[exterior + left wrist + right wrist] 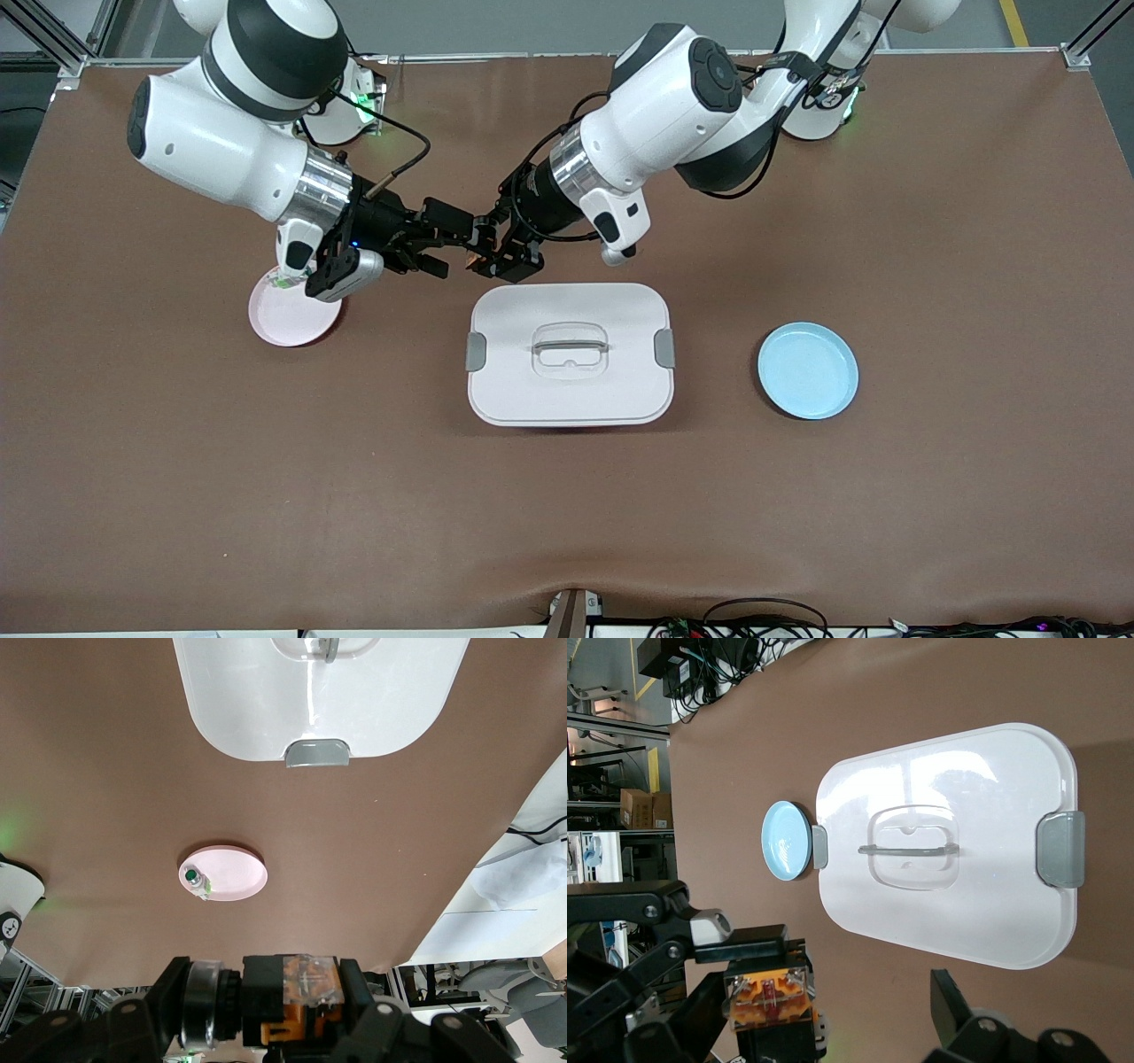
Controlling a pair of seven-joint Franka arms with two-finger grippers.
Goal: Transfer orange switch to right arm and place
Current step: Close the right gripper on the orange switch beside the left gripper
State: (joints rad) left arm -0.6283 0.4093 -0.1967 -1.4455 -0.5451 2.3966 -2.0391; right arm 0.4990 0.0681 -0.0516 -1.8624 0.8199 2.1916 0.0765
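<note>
Table (177, 496): brown surface carrying everything below.
White lidded box (570, 354): the landmark, mid-table, lid on, grey clips at both short ends and a handle recessed in the top.
Right arm (221, 146): reaches from its base toward the middle and ends above the table just past the box's edge that faces the robots.
Left arm (682, 106): reaches in from its base to the same spot, wrist to wrist with its twin.
Blue plate (807, 369): on the table beside the box, toward the left arm's end.
Pink plate (288, 315): beside the box, toward the right arm's end, with a small white-green-silver component (197, 881) on its rim.
Left gripper (485, 254): over the bare table just beside the box, fingers clamped on the orange switch.
Right gripper (447, 248): drawn up to the left one, fingers spread wide (one black fingertip shows apart from the switch in the right wrist view).
Orange switch (769, 999): off the table, pinched in the left gripper, orange face showing, above the table next to the box.
</note>
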